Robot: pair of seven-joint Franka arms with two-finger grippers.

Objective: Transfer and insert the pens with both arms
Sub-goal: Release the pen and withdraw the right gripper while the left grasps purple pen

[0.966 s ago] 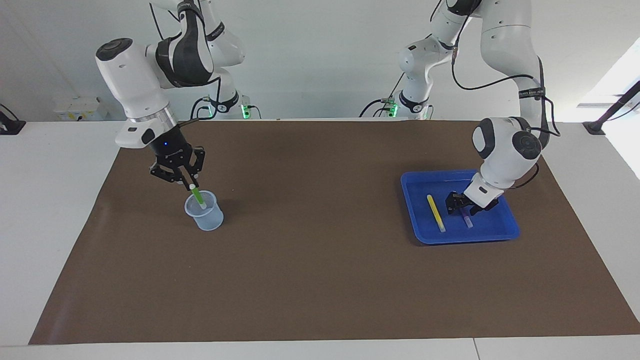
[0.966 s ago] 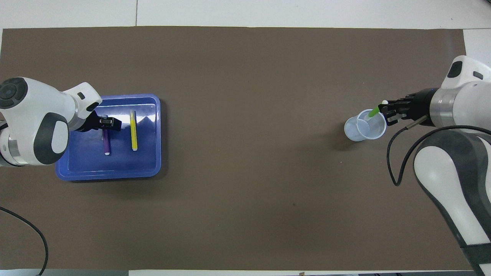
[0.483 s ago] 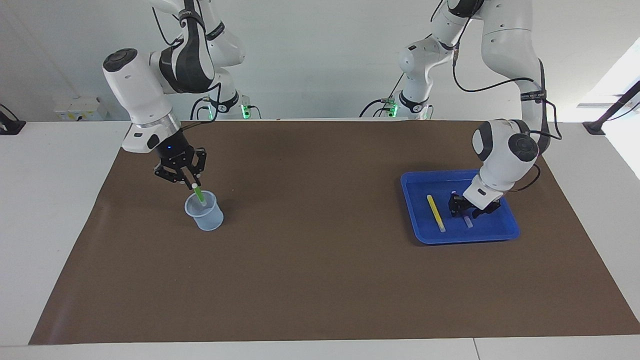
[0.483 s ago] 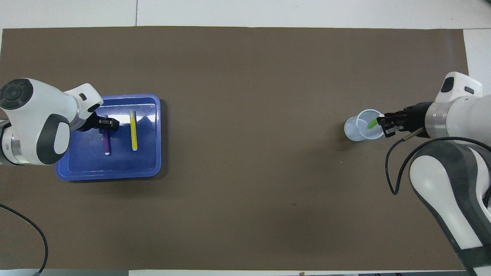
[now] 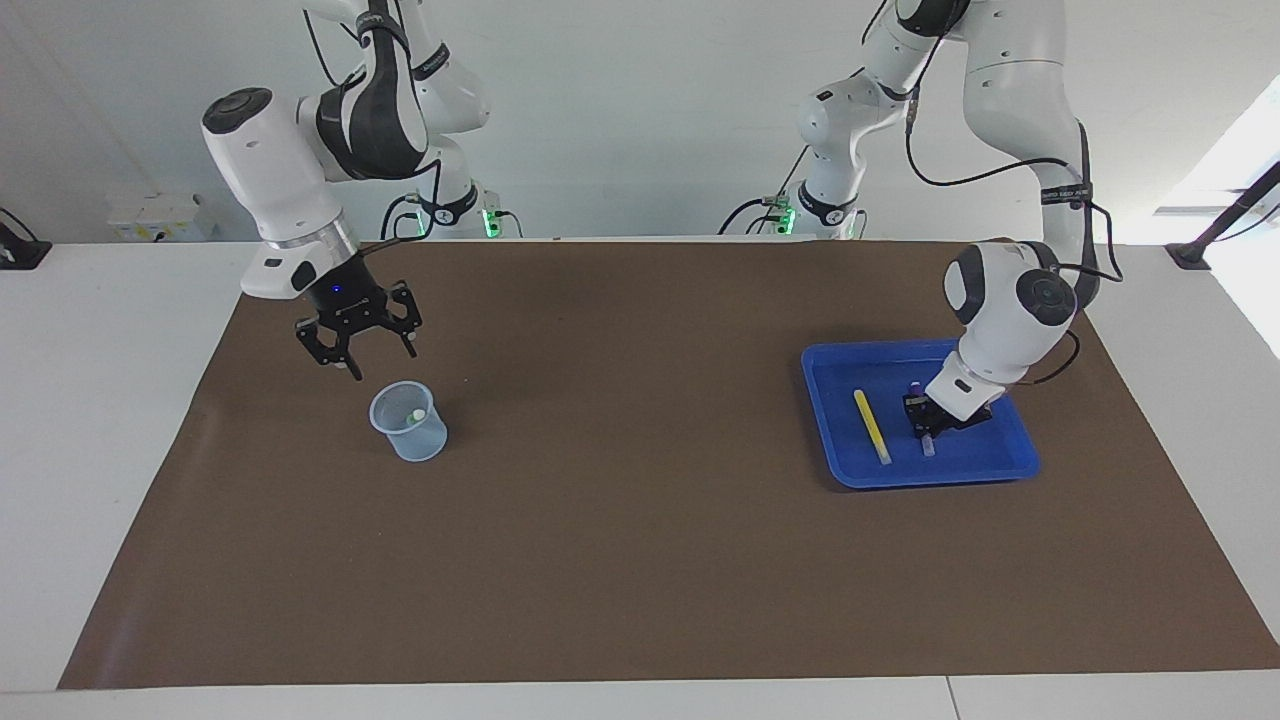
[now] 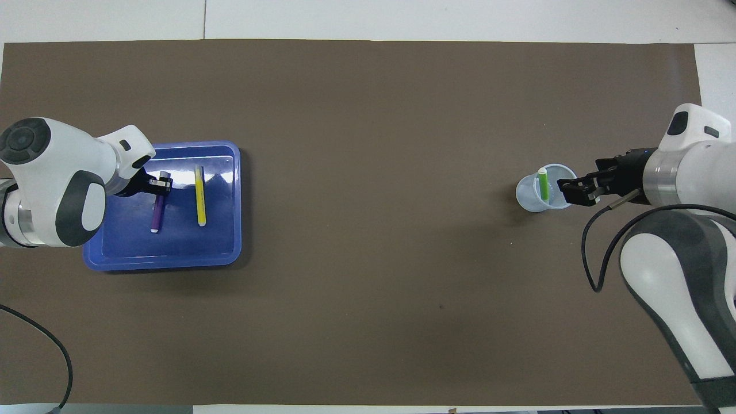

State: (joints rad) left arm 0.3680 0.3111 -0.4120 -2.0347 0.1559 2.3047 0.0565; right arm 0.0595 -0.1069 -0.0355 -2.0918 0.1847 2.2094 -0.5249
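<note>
A green pen (image 6: 543,185) stands inside the clear plastic cup (image 5: 409,424), its whitish tip (image 5: 417,414) just below the rim. My right gripper (image 5: 368,358) hangs open just above the cup, holding nothing. At the left arm's end, a blue tray (image 6: 172,263) holds a yellow pen (image 6: 200,195) lying flat and a purple pen (image 6: 156,211). My left gripper (image 5: 925,416) is down in the tray, shut on the purple pen's upper part. In the overhead view the left gripper (image 6: 163,185) covers that end, and the pen's whitish end points toward the robots.
A brown mat (image 5: 640,520) covers most of the white table. A thin black rod on a black foot (image 5: 1215,232) stands off the mat at the left arm's end. A small white box (image 5: 160,215) sits by the wall at the right arm's end.
My right gripper opened and let go of the green pen, which dropped into the cup. My left gripper closed on the purple pen, which turned slightly in the tray.
</note>
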